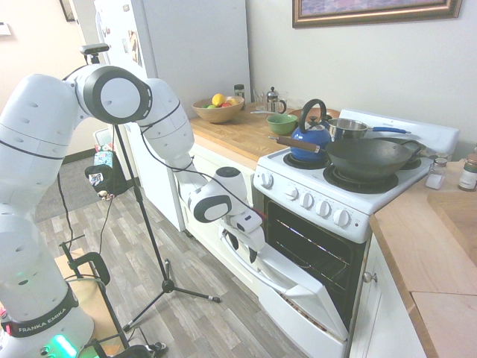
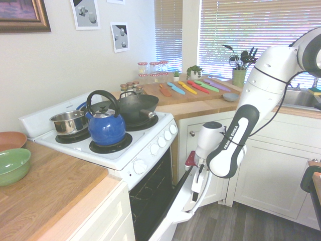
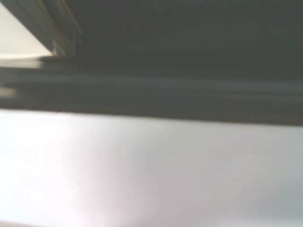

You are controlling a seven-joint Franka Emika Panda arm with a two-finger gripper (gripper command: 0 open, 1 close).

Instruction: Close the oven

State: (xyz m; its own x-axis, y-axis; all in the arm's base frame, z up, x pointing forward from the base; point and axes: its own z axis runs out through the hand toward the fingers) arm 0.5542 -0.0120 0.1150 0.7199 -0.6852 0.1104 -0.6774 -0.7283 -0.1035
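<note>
The oven (image 1: 328, 224) stood between the wooden counters, its white drop-down door (image 1: 298, 287) hanging partly open, tilted between flat and upright, with the dark racked interior showing behind it. The gripper (image 1: 250, 235) was pressed in at the top edge of the door by the long white handle (image 1: 246, 261); whether its fingers were spread or clenched could not be told from either outside view, and the wrist view gave only a blurred white panel under a dark band. Judged from the pictures, the door was stiff, hinged metal, fairly heavy, with a smooth enamel face likely slippery under a push; the handle or the door's upper edge looked like the sound place to bear on, since that gives the most leverage about the bottom hinge. On the cooktop sat a blue kettle (image 2: 106, 125), a dark wok (image 2: 131, 107) and a steel saucepan (image 2: 67, 122), which a hard slam might rattle. The only readable writing was "FRANKA EMIKA" on the arm (image 2: 233, 138).
</note>
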